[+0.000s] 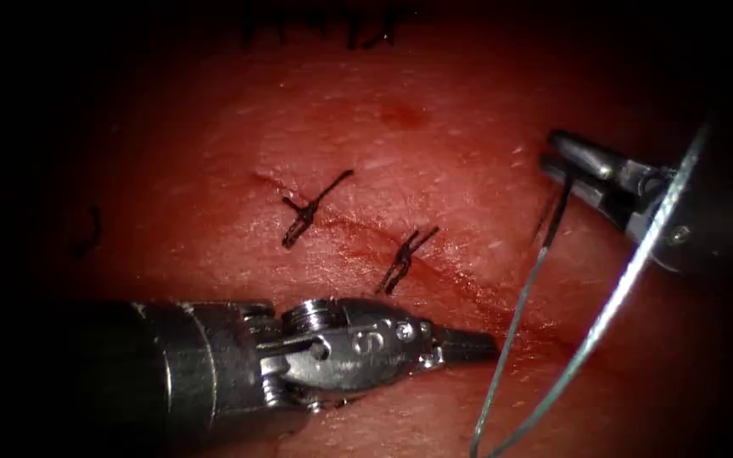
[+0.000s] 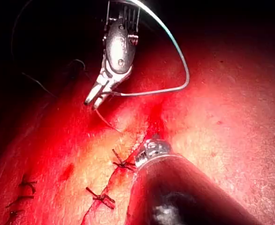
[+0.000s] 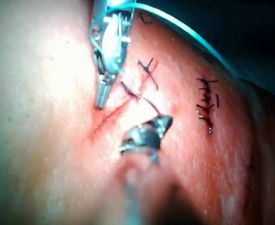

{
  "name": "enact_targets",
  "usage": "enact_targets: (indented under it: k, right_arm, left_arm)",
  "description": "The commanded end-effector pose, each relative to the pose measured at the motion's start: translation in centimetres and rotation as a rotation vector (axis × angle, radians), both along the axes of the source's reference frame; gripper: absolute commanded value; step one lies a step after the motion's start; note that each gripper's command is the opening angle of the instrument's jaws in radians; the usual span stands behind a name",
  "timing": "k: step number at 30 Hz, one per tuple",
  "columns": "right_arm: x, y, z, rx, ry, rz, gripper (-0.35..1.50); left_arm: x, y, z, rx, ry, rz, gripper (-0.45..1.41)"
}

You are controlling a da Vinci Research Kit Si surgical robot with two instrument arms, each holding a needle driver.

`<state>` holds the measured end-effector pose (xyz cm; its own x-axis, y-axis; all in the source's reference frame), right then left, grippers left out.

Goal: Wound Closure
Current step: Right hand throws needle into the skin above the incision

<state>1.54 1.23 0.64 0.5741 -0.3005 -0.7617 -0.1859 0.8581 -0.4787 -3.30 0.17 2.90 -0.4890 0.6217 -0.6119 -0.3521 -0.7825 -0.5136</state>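
The cut (image 1: 468, 288) runs diagonally across the tissue (image 1: 400, 144), with two knotted stitches (image 1: 307, 212) (image 1: 405, 259) on its upper part. My left tool (image 1: 477, 346) lies low, its jaws shut on nothing and its tip beside the cut's lower stretch. My right tool (image 1: 553, 157) hovers right of the cut with its jaws slightly parted at the thread (image 1: 515, 322). The strand drops from the jaws, loops low and climbs back past the tool's wrist. A short dark piece (image 1: 545, 216) hangs under the right jaws toward the tissue. I cannot tell where the needle is.
Red fluid (image 2: 156, 119) wets the cut beyond the stitches. An older row of dark stitches (image 3: 205, 103) sits off to one side on the tissue. Loose dark thread ends (image 1: 366, 34) lie at the far edge.
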Motion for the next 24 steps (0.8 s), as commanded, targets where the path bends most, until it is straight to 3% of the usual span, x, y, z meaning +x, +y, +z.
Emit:
enact_targets:
  k: [1, 17, 24]
  right_arm:
    - [0.06, -0.01, 0.05, -0.001, 0.001, -0.002, -0.35]
    - [0.11, -0.19, 0.22, -0.103, -0.038, -0.031, -0.35]
    - [0.20, -0.44, 0.42, -0.131, -0.045, -0.047, -0.35]
  left_arm:
    - [-0.06, -0.01, 0.05, 0.000, 0.002, 0.001, -0.45]
    - [-0.04, -0.05, 0.06, 0.006, 0.004, 0.017, -0.45]
    - [-0.01, 0.00, 0.02, 0.012, 0.002, 0.018, -0.45]
